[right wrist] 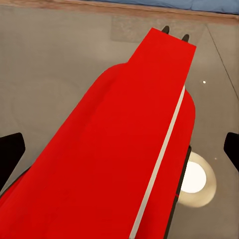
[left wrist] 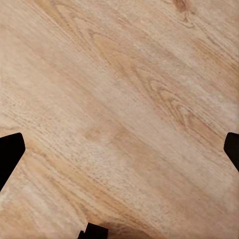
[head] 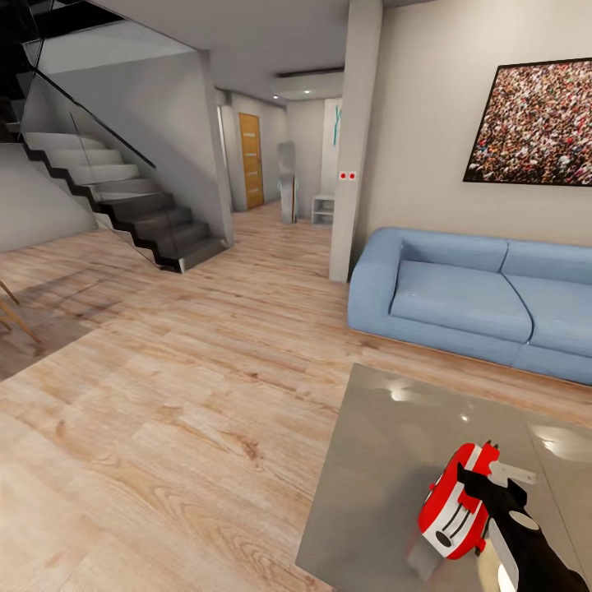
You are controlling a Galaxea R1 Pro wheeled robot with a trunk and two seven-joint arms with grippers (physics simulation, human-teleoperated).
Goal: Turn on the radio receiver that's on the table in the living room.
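Nearest, at the bottom right: right end effector [head: 485,485] up against the red radio receiver [head: 455,499], which sits tilted up off the glossy grey tabletop [head: 386,460]. Fingers [right wrist: 10,152] spread wide either side of the red body [right wrist: 124,149] in the right wrist view (can't tell if actually touching). Left end effector [left wrist: 119,149] also spread apart, hanging over bare wood floor [left wrist: 119,89]. Further back on the right, blue sofa [head: 469,296] against the wall; staircase [head: 123,197] far left.
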